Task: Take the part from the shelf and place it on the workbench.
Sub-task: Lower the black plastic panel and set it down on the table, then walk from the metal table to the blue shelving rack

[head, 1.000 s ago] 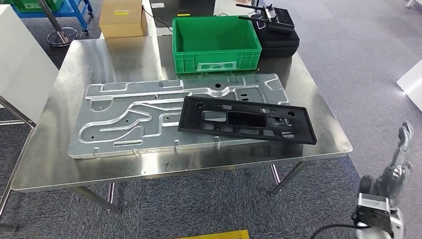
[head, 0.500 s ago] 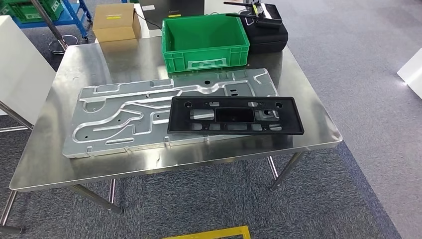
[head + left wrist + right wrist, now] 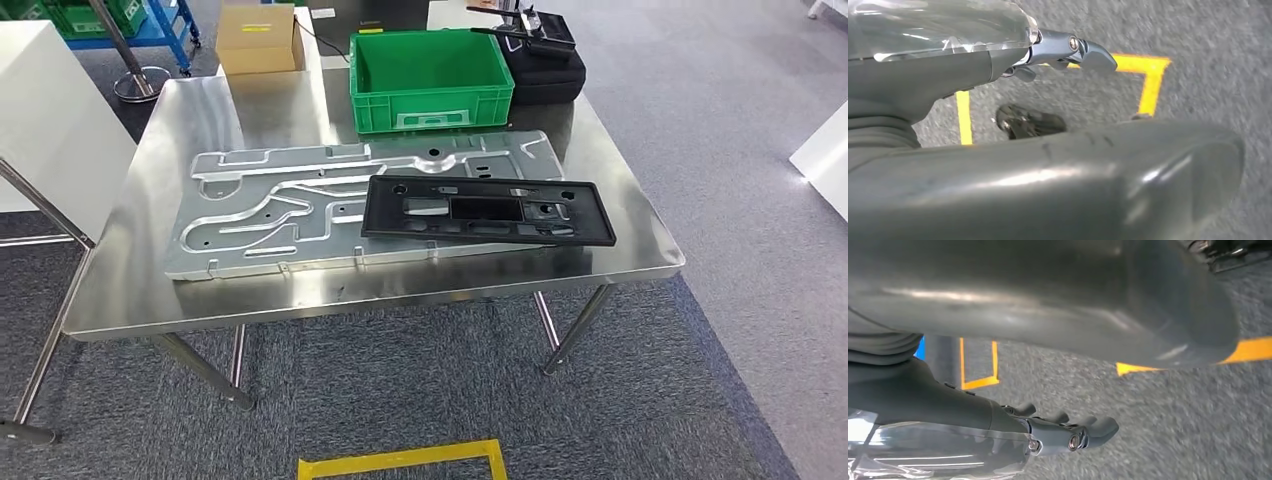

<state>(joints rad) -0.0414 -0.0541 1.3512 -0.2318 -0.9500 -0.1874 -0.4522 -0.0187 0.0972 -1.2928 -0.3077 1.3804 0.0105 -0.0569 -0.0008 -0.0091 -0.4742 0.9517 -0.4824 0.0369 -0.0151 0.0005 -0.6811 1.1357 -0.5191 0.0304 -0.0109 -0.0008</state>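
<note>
Down by the grey carpet both hands hang empty, the left hand (image 3: 1058,47) and right hand (image 3: 1063,432) with fingers loosely apart, while ahead the flat black rectangular plastic frame (image 3: 488,211) lies lengthwise across the steel workbench (image 3: 130,280).

On the worktop (image 3: 130,290), a plate (image 3: 270,215) lies across the middle, with a frame (image 3: 488,210) resting on its right part, toward the front edge. A crate (image 3: 430,70) stands behind the plate. A case (image 3: 545,70) sits right of the crate; a box (image 3: 260,40) stands behind the worktop, left.
</note>
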